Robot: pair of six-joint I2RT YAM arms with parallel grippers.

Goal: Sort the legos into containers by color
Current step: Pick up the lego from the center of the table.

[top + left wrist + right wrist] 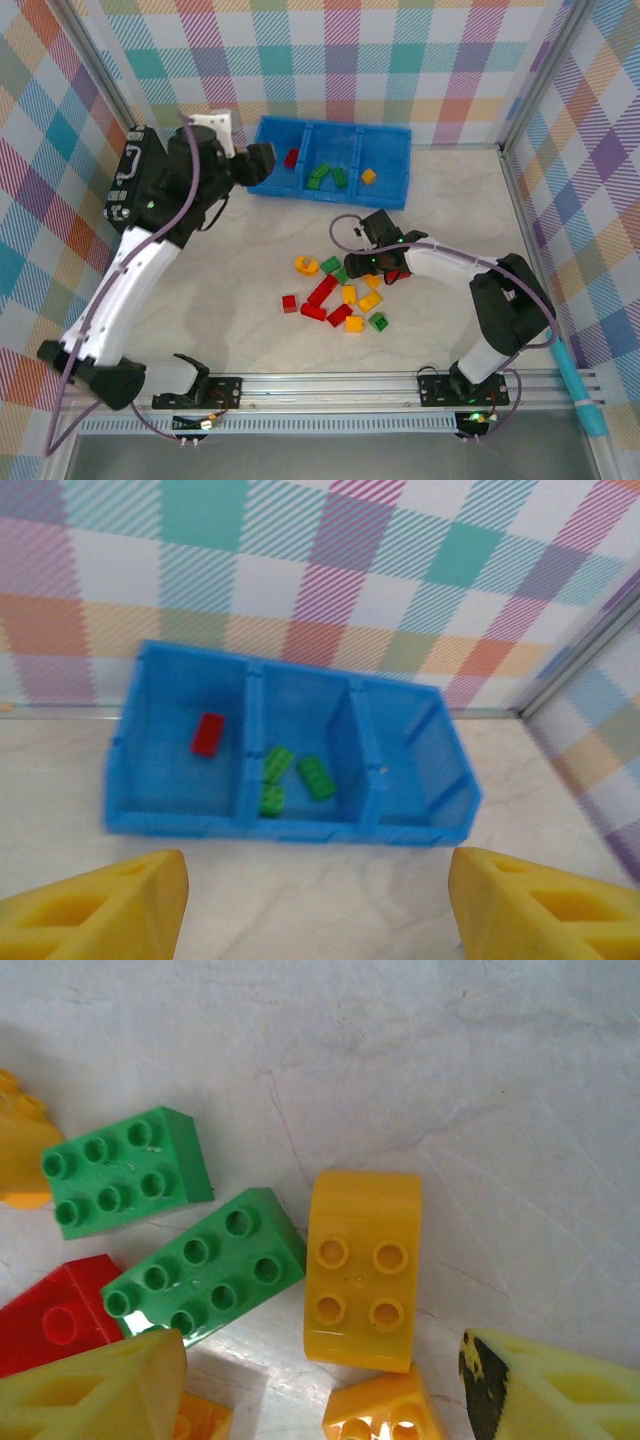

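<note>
The blue bin stands at the back of the table with three compartments side by side. Its left one holds a red lego, the middle one green legos, the right one a yellow lego. My left gripper hovers at the bin's left end, open and empty; its wrist view looks down on the bin. A loose pile of legos lies mid-table. My right gripper is low over that pile, open, its fingers either side of a yellow lego next to a green lego.
A black case stands at the left wall behind my left arm. Checked walls close off the back and both sides. An aluminium rail runs along the near edge. A teal tool lies at the far right.
</note>
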